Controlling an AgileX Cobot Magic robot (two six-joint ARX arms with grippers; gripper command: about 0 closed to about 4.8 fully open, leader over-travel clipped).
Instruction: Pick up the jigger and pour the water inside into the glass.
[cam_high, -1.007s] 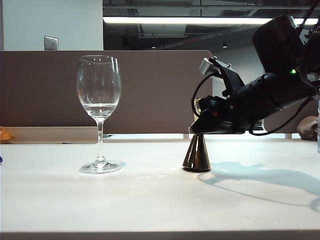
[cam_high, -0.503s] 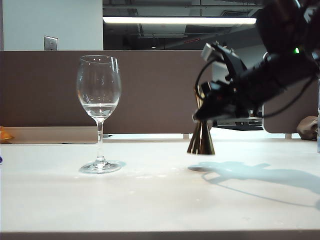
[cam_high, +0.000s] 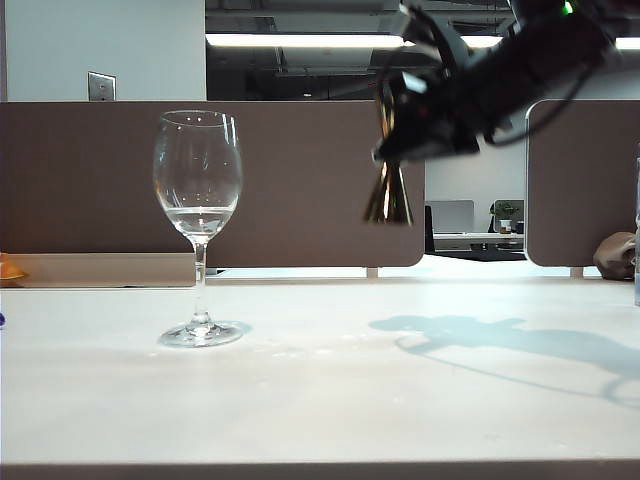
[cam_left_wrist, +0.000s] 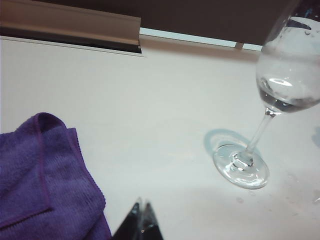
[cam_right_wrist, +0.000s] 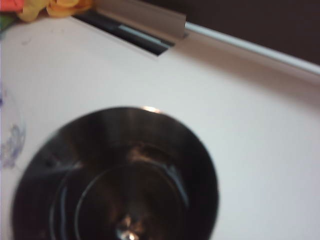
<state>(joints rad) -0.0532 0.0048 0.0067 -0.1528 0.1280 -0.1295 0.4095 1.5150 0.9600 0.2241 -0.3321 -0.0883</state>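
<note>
Right gripper (cam_high: 400, 135) clamps the jigger (cam_high: 388, 195) aloft, axis near vertical, mouth up.

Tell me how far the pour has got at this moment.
Done: the right gripper has the jigger clamped and lifted clear of the table. In hand: carrying it, upright, right of the glass. Left: moving over the glass and tipping. The left gripper sits idle near a purple cloth.
</note>
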